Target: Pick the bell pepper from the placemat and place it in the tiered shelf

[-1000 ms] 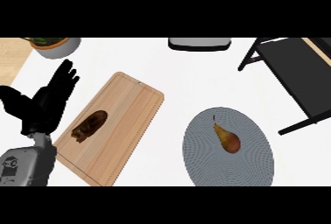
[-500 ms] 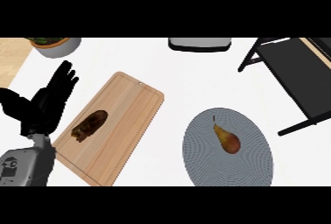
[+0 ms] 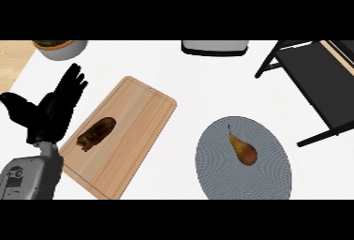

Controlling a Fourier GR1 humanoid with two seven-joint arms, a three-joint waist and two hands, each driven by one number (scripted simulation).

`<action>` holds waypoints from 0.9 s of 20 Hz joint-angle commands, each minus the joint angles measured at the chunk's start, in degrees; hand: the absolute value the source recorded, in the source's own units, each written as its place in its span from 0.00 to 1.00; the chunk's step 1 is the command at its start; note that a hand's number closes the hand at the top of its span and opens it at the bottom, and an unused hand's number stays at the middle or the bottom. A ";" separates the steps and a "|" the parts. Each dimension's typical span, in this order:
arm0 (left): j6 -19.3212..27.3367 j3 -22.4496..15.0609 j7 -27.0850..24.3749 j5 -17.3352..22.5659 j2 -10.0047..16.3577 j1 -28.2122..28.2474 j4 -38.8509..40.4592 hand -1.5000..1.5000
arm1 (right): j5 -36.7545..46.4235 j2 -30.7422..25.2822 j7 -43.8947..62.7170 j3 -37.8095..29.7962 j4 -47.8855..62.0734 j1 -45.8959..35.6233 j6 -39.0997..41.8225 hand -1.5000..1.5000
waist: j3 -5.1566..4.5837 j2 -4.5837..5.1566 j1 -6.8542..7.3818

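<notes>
On the round grey placemat (image 3: 221, 183) at the near right lies a brownish pear (image 3: 242, 149), its stem pointing away, well apart from the left hand (image 3: 48, 112). That hand shows at the left edge, just beside a wooden cutting board (image 3: 138, 126), with fingers straight and spread, holding nothing. A dark brown lump (image 3: 95, 133) rests on the board. Farther off stand the black tiered shelf (image 3: 311, 79) at the right, a grey container (image 3: 214, 47) and a potted plant (image 3: 61, 48).

Left hand (image 3: 50, 112): matte black all over, with slim fingers (image 3: 69, 83) and a thick thumb (image 3: 17, 105). Wrist (image 3: 47, 149): narrow, grey. Forearm (image 3: 31, 180): light grey rounded shell, small dark ring marking on its side.
</notes>
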 commanded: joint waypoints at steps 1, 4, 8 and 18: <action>-0.66 1.10 -0.88 0.81 0.40 -1.69 2.69 0.50 | 0.10 -0.41 -6.34 -3.36 7.75 1.97 -4.26 0.00 | 2.05 0.95 -0.82; -3.21 1.48 0.98 2.25 2.55 2.74 -2.22 0.50 | -1.48 -2.14 -8.14 -5.50 9.77 -0.67 -6.61 0.00 | 2.05 0.59 0.10; 1.06 -0.91 -3.39 -1.48 -2.30 1.63 2.44 0.50 | -7.52 -4.78 -16.20 -9.17 14.91 0.17 -4.72 0.00 | 2.05 0.75 -1.32; 0.41 1.15 -0.86 -0.10 -0.15 -0.28 2.01 0.50 | -22.19 -18.50 -10.95 -17.87 22.79 5.39 18.01 0.00 | 2.01 0.29 -2.58</action>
